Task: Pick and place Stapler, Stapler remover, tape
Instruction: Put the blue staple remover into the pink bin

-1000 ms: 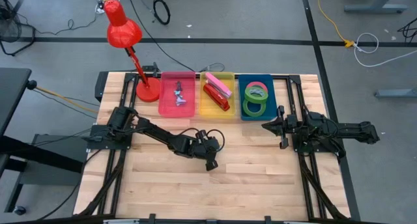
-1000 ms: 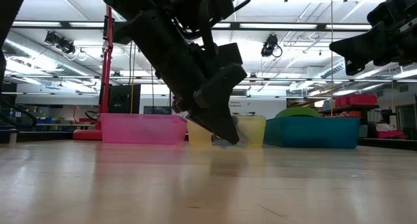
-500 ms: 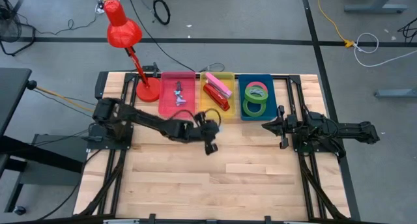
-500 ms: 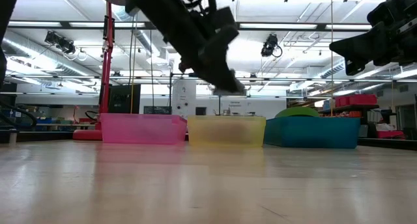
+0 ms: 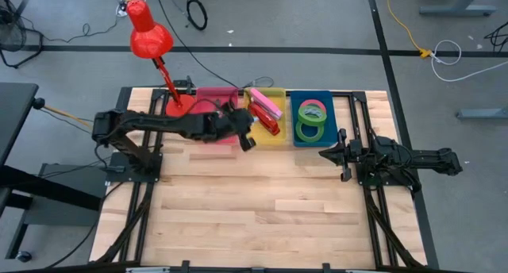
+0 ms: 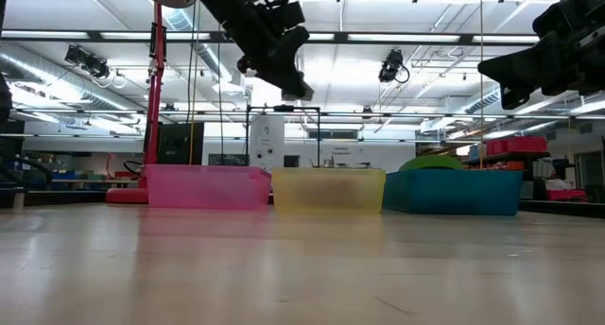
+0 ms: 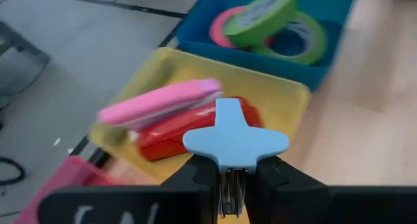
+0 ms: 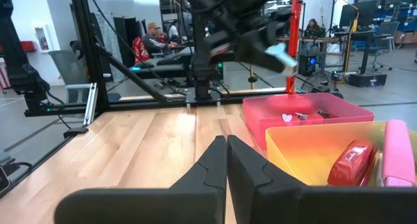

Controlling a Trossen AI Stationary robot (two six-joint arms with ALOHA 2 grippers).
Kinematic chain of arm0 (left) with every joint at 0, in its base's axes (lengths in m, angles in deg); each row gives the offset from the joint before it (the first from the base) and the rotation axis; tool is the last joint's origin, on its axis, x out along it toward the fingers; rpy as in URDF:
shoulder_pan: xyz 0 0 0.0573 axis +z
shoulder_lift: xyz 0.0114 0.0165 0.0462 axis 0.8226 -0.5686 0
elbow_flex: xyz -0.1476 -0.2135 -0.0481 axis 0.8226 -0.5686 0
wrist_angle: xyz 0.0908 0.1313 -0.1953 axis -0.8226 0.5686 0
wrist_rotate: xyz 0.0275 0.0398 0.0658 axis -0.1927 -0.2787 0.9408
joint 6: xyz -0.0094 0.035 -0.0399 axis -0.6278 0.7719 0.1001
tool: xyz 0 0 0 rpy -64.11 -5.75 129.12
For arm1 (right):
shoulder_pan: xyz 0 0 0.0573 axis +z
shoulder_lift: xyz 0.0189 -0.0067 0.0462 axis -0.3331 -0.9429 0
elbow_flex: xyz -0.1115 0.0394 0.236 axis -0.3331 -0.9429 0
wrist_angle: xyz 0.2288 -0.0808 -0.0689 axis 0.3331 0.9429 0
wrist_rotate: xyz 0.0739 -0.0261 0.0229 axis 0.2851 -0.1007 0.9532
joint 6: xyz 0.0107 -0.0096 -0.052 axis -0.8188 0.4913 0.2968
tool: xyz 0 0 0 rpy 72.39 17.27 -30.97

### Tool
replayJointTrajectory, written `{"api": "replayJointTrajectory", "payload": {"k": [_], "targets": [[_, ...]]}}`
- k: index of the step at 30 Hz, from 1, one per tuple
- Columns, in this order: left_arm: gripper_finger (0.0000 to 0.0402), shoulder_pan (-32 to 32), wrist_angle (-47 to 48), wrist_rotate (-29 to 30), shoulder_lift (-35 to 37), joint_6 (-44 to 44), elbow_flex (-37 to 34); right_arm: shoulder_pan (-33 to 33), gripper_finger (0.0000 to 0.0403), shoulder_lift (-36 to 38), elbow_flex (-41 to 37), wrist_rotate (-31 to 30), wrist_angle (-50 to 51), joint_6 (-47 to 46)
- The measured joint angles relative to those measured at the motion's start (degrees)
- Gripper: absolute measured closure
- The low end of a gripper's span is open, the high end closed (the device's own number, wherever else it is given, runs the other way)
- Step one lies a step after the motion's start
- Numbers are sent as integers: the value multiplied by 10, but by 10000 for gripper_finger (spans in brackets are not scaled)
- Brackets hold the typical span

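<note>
Three bins (image 5: 268,114) sit in a row. Left gripper (image 5: 245,140), clamped on a blue staple remover (image 7: 234,140), hangs over the pink/yellow border, so a release now might land it among the staplers (image 5: 266,113). Right gripper (image 5: 343,155) waits shut beside the tape (image 5: 312,119).

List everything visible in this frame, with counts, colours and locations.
table: 1, light wood, under everything
lamp: 1, red, back left corner
pink bin: 1, back row; small silvery items inside, count unclear
yellow bin: 1, back row, middle
blue bin: 1, back row, right of the yellow bin
staplers: 2, red and pink, in yellow bin
tape rings: 3, two green, one pink, in blue bin
staple remover: 1, light blue, held in the air
left gripper: gripping the remover, raised near pink and yellow bins
right gripper: shut, empty, table's right side
</note>
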Motion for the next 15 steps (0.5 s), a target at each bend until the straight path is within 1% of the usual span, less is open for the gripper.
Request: {"api": "replayJointTrajectory", "payload": {"k": [5, 15], "targets": [[356, 47, 45, 0, 23, 2, 0, 0, 387, 0, 0, 0, 0, 0], [356, 129, 158, -2, 28, -8, 0, 0, 387, 0, 0, 0, 0, 0]]}}
